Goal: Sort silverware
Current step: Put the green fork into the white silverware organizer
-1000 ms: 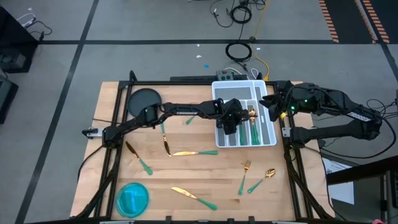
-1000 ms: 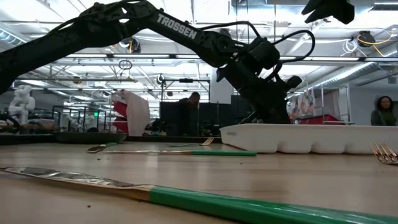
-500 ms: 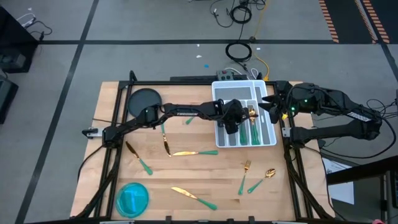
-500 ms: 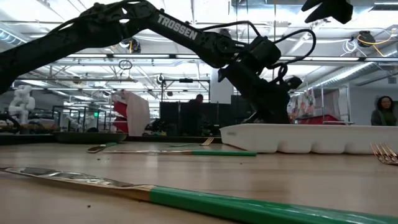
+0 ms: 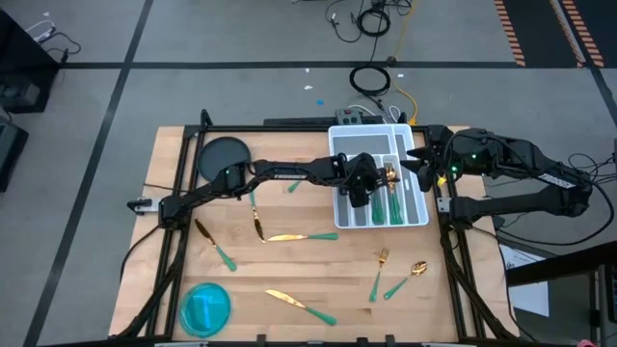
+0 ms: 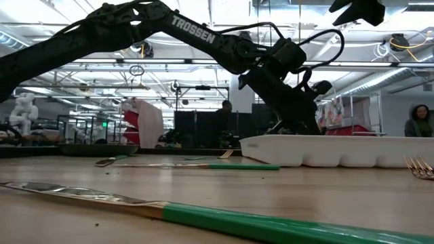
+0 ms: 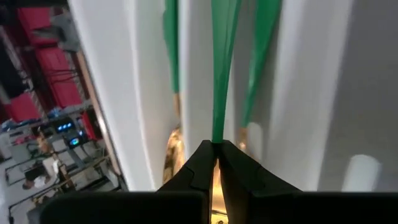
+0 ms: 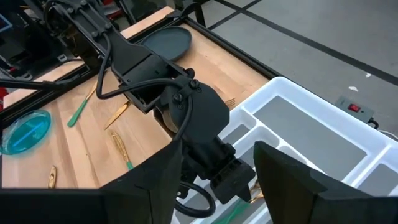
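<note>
Your left gripper (image 7: 214, 163) sits low over the white slotted plastic tray (image 5: 343, 143), its two dark fingers pinched together on the gold neck of a green-handled utensil (image 7: 219, 74) that runs straight ahead of the fingertips above the divider between two narrow slots. You can see in the left wrist view that the handle is held up above that divider, with two more green handles (image 7: 171, 43) in the slots on either side of it, each with a gold end near the fingertips. From above, several green-and-gold pieces (image 5: 395, 198) lie in the tray slots just beside the gripper, on the side toward the right arm.

Your right gripper (image 8: 214, 177) hangs above the tray edge nearest its own arm, well clear of the tabletop, its fingers standing wide apart with nothing between them. Its wrist camera looks down on the left arm's wrist and the tray's large empty-looking compartment beyond.

Away from the left gripper, out on the wooden tabletop (image 5: 289, 265), you still have loose silverware: a gold-bladed knife with a green handle (image 5: 301, 305), a gold fork (image 5: 378, 273) and a gold spoon (image 5: 407, 278) lying near each other, another knife (image 5: 301, 235), and two more pieces (image 5: 216, 243) farther toward the left arm's base. A round translucent blue dish (image 5: 205, 307) and a dark round plate (image 5: 222, 154) also sit on the table.
</note>
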Controlling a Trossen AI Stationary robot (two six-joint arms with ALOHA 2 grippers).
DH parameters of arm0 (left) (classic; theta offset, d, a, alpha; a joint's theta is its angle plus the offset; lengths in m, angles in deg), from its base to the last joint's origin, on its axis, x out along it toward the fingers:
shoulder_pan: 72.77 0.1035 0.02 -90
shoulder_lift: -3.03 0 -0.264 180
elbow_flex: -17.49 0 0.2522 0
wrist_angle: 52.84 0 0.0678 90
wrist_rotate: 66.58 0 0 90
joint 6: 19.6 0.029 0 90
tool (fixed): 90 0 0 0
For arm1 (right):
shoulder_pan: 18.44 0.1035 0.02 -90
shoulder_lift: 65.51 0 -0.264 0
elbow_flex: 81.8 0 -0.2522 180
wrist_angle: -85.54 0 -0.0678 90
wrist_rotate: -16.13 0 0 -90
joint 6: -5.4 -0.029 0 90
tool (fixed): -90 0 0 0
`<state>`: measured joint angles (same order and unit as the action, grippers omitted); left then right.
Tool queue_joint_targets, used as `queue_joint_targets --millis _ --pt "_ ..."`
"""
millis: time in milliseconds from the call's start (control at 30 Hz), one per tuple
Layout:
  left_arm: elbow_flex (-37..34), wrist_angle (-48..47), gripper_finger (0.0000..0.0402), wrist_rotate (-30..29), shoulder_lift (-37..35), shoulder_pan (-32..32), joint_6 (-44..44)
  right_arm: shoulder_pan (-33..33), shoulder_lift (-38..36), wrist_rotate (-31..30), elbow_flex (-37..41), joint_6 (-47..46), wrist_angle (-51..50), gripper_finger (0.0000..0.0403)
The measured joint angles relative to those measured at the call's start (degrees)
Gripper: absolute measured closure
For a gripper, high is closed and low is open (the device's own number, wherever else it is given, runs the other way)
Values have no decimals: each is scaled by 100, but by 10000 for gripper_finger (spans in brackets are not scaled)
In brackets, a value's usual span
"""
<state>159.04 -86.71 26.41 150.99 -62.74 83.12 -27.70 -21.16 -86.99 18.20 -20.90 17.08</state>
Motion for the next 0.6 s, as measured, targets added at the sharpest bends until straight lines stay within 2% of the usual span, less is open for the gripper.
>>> queue_joint_targets --millis 267,467,600 --pt "0 525 381 -6 -2 -20 -556 0 0 0 0 22 -7 209" --pt "0 440 381 -56 -2 -46 -630 -1 0 0 0 23 -9 209" --pt "0 448 381 -358 -2 -61 -637 0 0 0 0 22 -47 209"
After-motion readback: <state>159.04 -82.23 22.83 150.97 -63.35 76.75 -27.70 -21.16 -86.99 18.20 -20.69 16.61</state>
